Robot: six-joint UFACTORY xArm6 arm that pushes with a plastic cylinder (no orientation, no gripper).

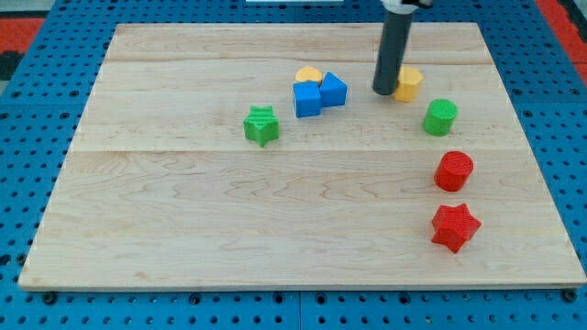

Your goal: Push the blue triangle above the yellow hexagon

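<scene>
My tip (384, 92) rests on the board; the dark rod rises upright.

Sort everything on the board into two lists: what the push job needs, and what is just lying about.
Job:
blue triangle
yellow hexagon
my tip, touching the hexagon's left side

Lying about:
blue cube
yellow heart
green star
green cylinder
red cylinder
red star

No readable text, label, number or sign appears on anything here.
</scene>
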